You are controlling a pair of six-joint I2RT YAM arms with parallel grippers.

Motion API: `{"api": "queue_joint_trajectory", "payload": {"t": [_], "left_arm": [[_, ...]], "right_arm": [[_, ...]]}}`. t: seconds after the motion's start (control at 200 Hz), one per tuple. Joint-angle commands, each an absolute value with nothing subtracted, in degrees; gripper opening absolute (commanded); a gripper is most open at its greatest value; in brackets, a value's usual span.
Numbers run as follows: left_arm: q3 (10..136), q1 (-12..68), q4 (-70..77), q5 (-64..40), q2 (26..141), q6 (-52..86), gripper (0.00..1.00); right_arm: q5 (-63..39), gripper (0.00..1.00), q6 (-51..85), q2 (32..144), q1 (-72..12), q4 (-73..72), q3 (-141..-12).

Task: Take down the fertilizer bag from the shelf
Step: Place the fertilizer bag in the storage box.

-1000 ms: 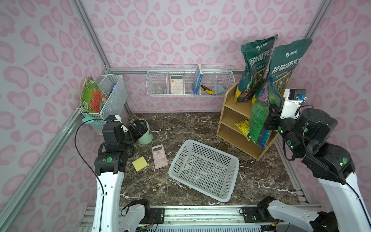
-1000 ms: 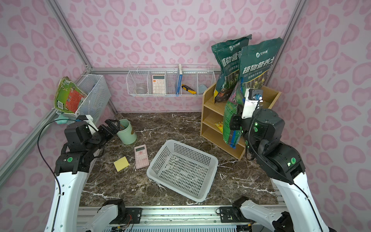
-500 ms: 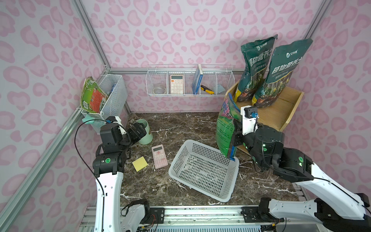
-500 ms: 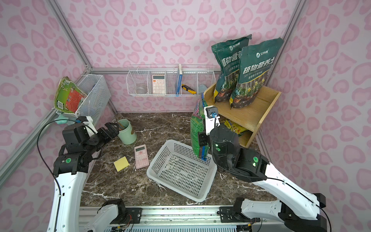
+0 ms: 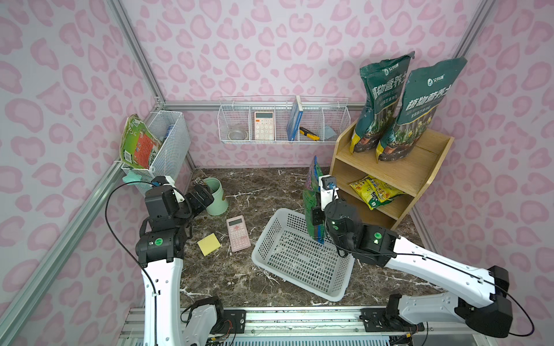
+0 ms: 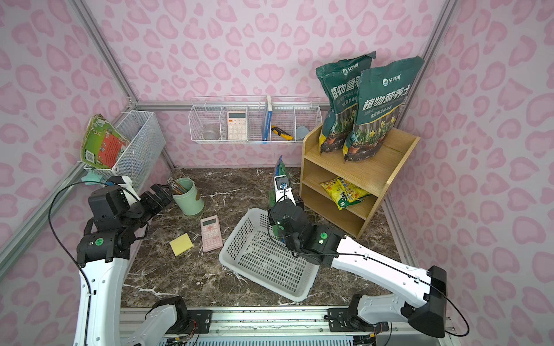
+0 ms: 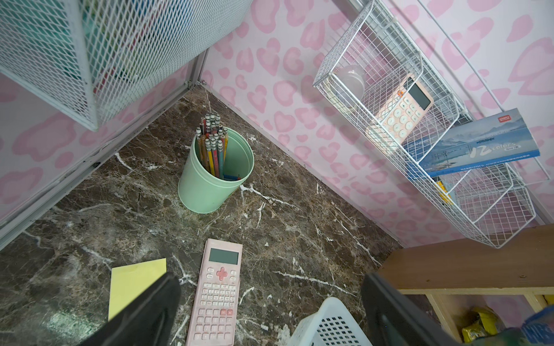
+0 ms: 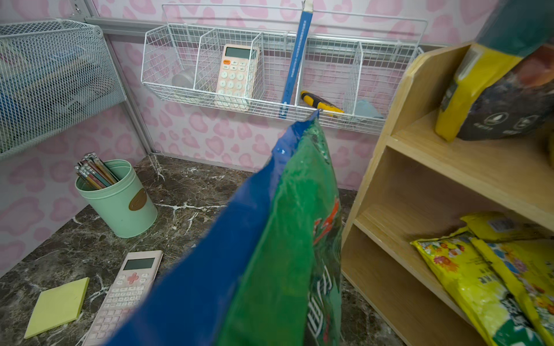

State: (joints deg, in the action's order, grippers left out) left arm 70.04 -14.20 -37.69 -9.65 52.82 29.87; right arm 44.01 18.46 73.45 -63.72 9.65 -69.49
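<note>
Over the basket's (image 5: 260,239) far corner, just beside the shelf (image 5: 419,167), your right gripper (image 5: 315,216) clamps the green-and-blue bag (image 5: 310,191) upright; lower it slowly, bottom edge inside the rim. Your left gripper (image 5: 201,196) hangs open.

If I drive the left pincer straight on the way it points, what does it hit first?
Most likely the mint pencil cup, sitting ahead of the open left pincer in its wrist view and close by in both top views.
</note>
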Motion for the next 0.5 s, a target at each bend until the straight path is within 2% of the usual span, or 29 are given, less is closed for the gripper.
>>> {"api": "queue_joint_trajectory", "payload": {"t": [0.0,0.5], "left_arm": [[69.9,-14.5,-38.5,-9.8,52.0,30.0,0.99],[69.7,-16.6,-38.7,-11.4,51.6,31.0,0.99]], "right_arm": [[41.7,0.00,21.7,76.4,-63.3,-2.8,-69.5],[40.4,0.00,28.7,96.1,-62.3,-7.4,-73.8]]}}
